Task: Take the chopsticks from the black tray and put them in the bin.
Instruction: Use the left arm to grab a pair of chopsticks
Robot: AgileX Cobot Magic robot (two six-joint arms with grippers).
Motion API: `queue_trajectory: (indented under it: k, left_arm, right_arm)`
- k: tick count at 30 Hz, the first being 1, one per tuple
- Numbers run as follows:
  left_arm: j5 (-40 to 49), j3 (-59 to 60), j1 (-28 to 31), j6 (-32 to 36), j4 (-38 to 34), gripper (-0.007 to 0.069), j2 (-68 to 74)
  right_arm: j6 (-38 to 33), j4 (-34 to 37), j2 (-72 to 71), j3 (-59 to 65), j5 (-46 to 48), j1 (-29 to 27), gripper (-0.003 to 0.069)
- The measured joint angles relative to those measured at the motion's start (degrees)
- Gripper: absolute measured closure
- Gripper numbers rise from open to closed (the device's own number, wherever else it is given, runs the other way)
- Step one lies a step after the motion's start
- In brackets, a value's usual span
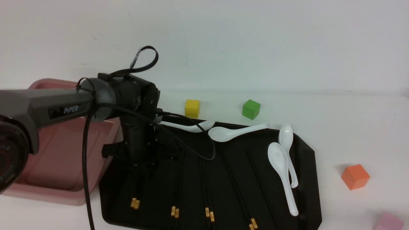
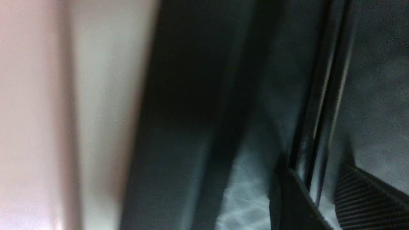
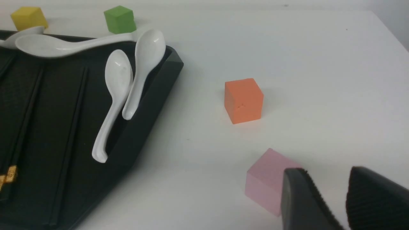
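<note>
Over the left side of the glossy black tray (image 1: 306,166) | left claw (image 2: 318,179), jaws apart, straddles thin black gold-banded chopsticks (image 2: 322,95) lying on it | step: likely grasp | next: pinch both sticks, lift toward dusty-pink plastic bin (image 1: 57,159)

An orange cube (image 1: 355,176) sits on the white table (image 1: 351,127), with a pink cube (image 1: 388,222) near it, closer to the camera and a little to its right. Farther back and well to the orange cube's left stands a green cube (image 1: 250,109), and a yellow cube (image 1: 192,108) stands farther left still. Also to the orange cube's left, two white spoons (image 1: 282,172) lie side by side and touching, bowls pointing away. Beyond them two more white spoons (image 1: 235,131) lie crosswise with their bowls close together.
</note>
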Motion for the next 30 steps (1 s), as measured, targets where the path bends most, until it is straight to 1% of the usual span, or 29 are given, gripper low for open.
queue_trajectory:
  k: [2, 5, 14, 16, 18, 19, 25, 30]
  left_arm:
    - [0.0, 0.0, 0.03, 0.86, -2.46, 0.0389, 0.0]
    - [0.0, 0.0, 0.07, 1.27, -4.06, 0.0389, 0.0]
    - [0.0, 0.0, 0.14, 1.45, -4.95, 0.0395, 0.0]
    - [0.0, 0.0, 0.14, 1.45, -5.18, 0.0419, 0.0]
    - [-0.05, 0.0, 0.14, 1.45, -5.5, 0.0476, 0.0]
    - [-0.12, 0.0, 0.14, 1.52, -5.51, 0.0517, 0.0]
    - [-0.16, 0.0, 0.14, 1.52, -5.55, 0.0517, -0.2]
    - [1.43, -0.47, 0.2, 2.34, -6.76, 0.0517, -3.95]
  right_arm:
    - [0.0, 0.0, 0.0, 0.0, 0.0, 0.0, 0.0419]
    - [0.0, 0.0, 0.0, 0.0, 0.0, 0.0, 0.0419]
    - [0.0, 0.0, 0.0, 0.0, 0.0, 0.0, 0.0419]
    - [0.0, 0.0, 0.0, 0.0, 0.0, 0.0, 0.0419]
    - [0.0, 0.0, 0.0, 0.0, 0.0, 0.0, 0.0419]
    - [0.0, 0.0, 0.0, 0.0, 0.0, 0.0, 0.0419]
    - [0.0, 0.0, 0.0, 0.0, 0.0, 0.0, 0.0419]
    - [0.0, 0.0, 0.0, 0.0, 0.0, 0.0, 0.0419]
